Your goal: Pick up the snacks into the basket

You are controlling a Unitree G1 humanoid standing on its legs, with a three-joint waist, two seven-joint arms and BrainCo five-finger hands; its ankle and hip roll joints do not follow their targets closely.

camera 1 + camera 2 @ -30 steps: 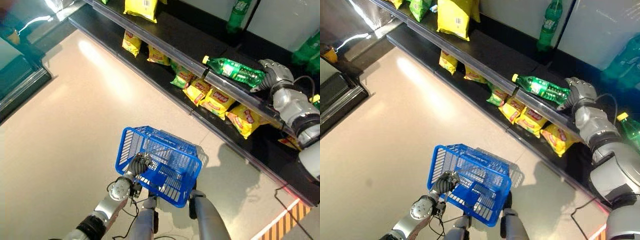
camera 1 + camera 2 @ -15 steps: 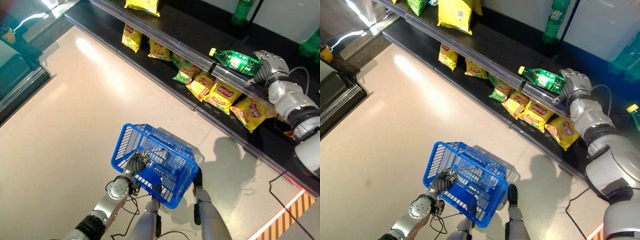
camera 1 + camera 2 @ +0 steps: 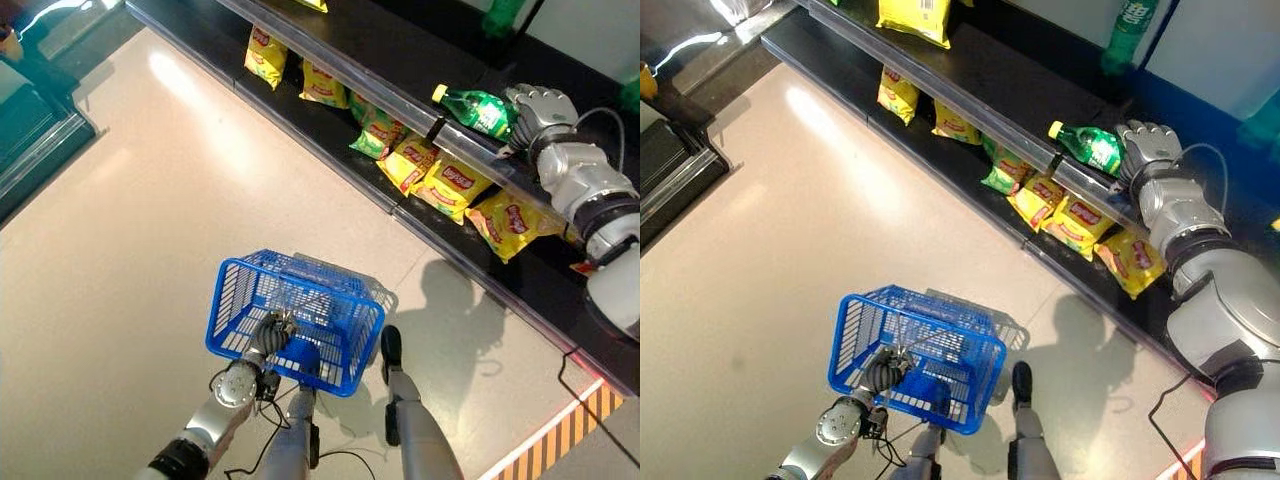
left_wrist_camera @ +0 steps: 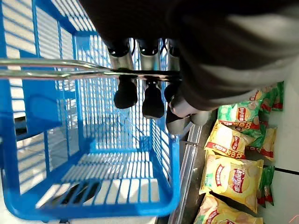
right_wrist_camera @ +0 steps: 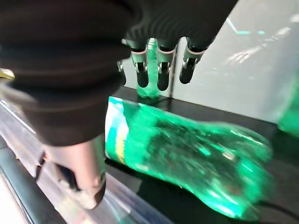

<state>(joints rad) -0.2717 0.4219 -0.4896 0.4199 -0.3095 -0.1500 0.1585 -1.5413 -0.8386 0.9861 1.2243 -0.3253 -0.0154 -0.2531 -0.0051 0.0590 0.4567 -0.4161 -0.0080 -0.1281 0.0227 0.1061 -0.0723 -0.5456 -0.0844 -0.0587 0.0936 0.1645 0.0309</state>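
A blue wire basket [image 3: 243, 300] hangs low over the floor. My left hand [image 3: 272, 332] is curled round its metal handle [image 4: 56, 69], with the fingers [image 4: 126, 92] hooked over the wire. Yellow snack bags [image 3: 448, 186] and a green bag [image 3: 372, 134] lie on the low shelf; more of these bags [image 4: 231, 174] show past the basket. On the shelf above them a green bottle [image 3: 478, 108] lies on its side. My right hand [image 3: 540, 106] rests at its lower half, fingers [image 5: 159, 71] straight above the bottle [image 5: 187, 154] and thumb [image 5: 85, 173] beside it.
The black shelving [image 3: 330, 70] runs diagonally from top left to the right edge. A yellow bag [image 3: 912, 15] and an upright green bottle [image 3: 1130, 30] stand on the higher shelf. A dark cabinet [image 3: 40, 130] stands at the left. Striped floor tape [image 3: 560, 440] marks the lower right.
The whole picture has shifted, so the camera moved. The basket hangs more level than before. My right hand has moved further along the bottle.
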